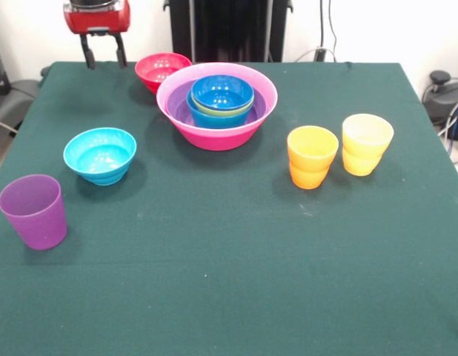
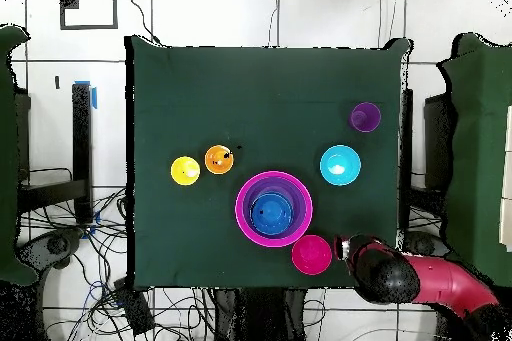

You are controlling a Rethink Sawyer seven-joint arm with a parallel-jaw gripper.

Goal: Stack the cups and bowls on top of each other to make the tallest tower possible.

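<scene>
The tower is a hot-pink bowl [image 1: 214,135] [image 2: 246,219] at the table's far middle. Nested in it are a purple bowl [image 1: 176,108], a blue bowl [image 1: 203,119], a lime green bowl [image 1: 223,111] and, on top, a dark blue bowl [image 1: 222,90] [image 2: 270,211]. A small red-pink bowl [image 1: 161,70] [image 2: 311,254] sits just beside the tower. My gripper [image 1: 104,63] [image 2: 345,249] hangs open and empty by the far edge, next to the red-pink bowl. A cyan bowl [image 1: 100,155] [image 2: 340,165] and the purple cup [image 1: 34,211] [image 2: 365,117] stand apart on one side. The orange cup [image 1: 312,156] [image 2: 219,160] and yellow cup [image 1: 367,144] [image 2: 185,170] stand side by side on the other.
A dark green cloth covers the table [image 1: 229,282] [image 2: 260,87]. My red arm [image 2: 430,282] reaches in from beyond the table's corner. Cables and equipment lie on the floor around the table.
</scene>
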